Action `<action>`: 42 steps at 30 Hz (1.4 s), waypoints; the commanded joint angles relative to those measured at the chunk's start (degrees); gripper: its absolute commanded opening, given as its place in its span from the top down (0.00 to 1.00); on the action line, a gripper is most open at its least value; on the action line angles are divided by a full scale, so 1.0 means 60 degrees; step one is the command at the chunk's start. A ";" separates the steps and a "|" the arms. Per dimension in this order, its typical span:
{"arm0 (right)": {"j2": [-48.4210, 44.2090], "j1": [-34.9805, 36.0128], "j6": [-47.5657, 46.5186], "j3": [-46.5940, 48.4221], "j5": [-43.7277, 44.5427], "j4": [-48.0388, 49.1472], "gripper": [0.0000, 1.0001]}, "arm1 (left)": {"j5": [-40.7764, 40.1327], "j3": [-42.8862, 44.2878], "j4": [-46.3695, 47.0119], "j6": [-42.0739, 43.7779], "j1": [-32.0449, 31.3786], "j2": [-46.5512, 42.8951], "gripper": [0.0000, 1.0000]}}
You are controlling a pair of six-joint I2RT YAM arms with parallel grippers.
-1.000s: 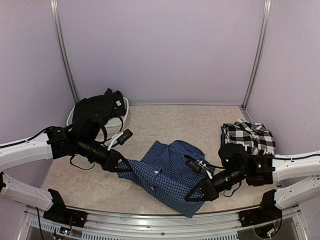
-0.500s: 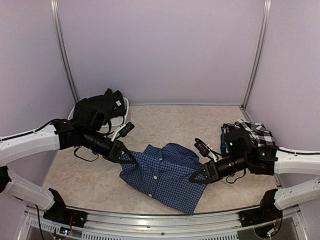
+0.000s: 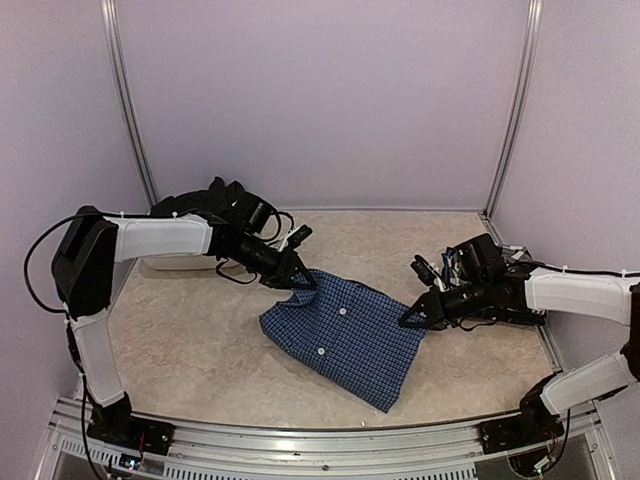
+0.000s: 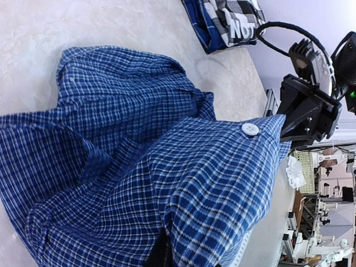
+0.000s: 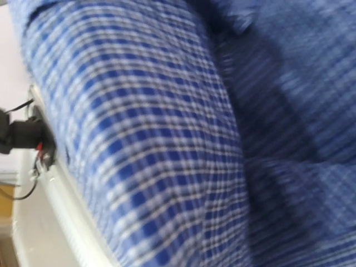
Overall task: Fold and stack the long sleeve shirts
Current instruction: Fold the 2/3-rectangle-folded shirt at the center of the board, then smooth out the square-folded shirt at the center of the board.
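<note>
The blue checked shirt (image 3: 345,330) lies spread in the middle of the table, button side up. My left gripper (image 3: 303,283) is shut on its far left corner. The cloth (image 4: 167,167) drapes over the fingers and hides them in the left wrist view. My right gripper (image 3: 408,320) pinches the shirt's right edge, and it also shows beside a white button as a black gripper (image 4: 285,123). The right wrist view is filled with blurred blue check (image 5: 167,139). The black-and-white checked shirt (image 4: 236,19) with white lettering lies folded at the far right. The black shirt (image 3: 225,195) sits at the back left, partly behind my left arm.
A white bin (image 3: 170,263) under the black shirt stands in the back left corner. Lilac walls close the back and both sides. A metal rail (image 3: 320,435) runs along the near edge of the table.
Both arms have swung from the near edge toward the back, dragging the blue shirt with them. The shirt now lies farther back and flatter, stretched between the two grippers.
</note>
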 commanded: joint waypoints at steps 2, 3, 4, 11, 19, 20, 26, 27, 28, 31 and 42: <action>0.0621 -0.0853 -0.1091 0.0366 -0.0287 0.0043 0.86 | 0.0065 0.1336 0.0064 0.0395 0.0423 0.1546 0.82; 0.0747 -0.0945 -0.1124 0.0312 -0.0302 0.0182 0.83 | 0.0160 0.1508 0.0148 0.0399 0.0463 0.1805 0.79; 0.0920 -0.1047 -0.1122 0.0232 -0.0399 0.0453 0.81 | 0.0216 0.1715 0.0152 0.0428 0.0507 0.1985 0.75; 0.2492 -0.1269 -0.1636 0.0636 0.0125 0.0653 0.51 | 0.0303 0.2550 0.0338 0.0331 0.0882 0.3315 0.49; 0.2027 -0.1281 -0.2089 0.1182 0.2106 -0.0071 0.48 | -0.0901 0.2531 0.0695 0.0121 0.1441 0.2911 0.43; 0.2007 -0.1274 -0.2169 0.1267 0.2301 -0.0216 0.47 | -0.1158 0.2531 0.0669 0.0077 0.1489 0.2840 0.43; 0.1645 -0.1149 -0.2307 0.1330 0.2979 -0.0505 0.46 | -0.3016 0.2330 0.0416 0.0026 0.1611 0.2212 0.41; 0.1481 -0.1052 -0.2341 0.1319 0.3141 -0.0533 0.46 | -0.3301 0.2127 0.0520 0.0001 0.1611 0.1965 0.41; 0.1310 -0.0945 -0.2329 0.1315 0.3295 -0.0552 0.46 | -0.3547 0.1847 0.0687 -0.0037 0.1596 0.1739 0.41; 0.0829 -0.0501 -0.2162 0.1200 0.3480 -0.0328 0.46 | -0.3681 0.0897 0.1432 -0.0098 0.1519 0.0579 0.40; 0.0679 0.1026 -0.1121 0.0343 0.3545 0.1354 0.45 | -0.1641 -0.1291 0.3994 -0.0440 0.0021 -0.1258 0.38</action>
